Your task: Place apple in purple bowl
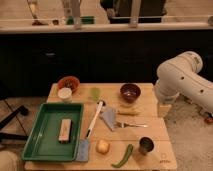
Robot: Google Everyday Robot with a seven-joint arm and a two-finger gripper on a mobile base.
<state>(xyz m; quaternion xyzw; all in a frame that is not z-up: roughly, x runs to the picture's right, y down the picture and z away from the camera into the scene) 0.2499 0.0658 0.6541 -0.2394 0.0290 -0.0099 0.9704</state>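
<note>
The apple [102,146], pale yellow, sits on the wooden desk [159,131] near its front edge, between a spatula [93,121] and a curved green pepper [123,156]. A metal cup [146,145] stands just right of the pepper. The purple bowl [130,92] is well apart from the apple, at the desk's back right. A green tray [45,137] covers the left part, with an orange-red bowl [68,83] and a white cup [65,94] behind it. The hand [164,108] hangs over the desk's right edge under the white arm [182,80]; I cannot tell whether it is spread or pressed together. Behind the desk runs a dark counter front [100,55], and pale speckled floor [192,140] shows at right.
</note>
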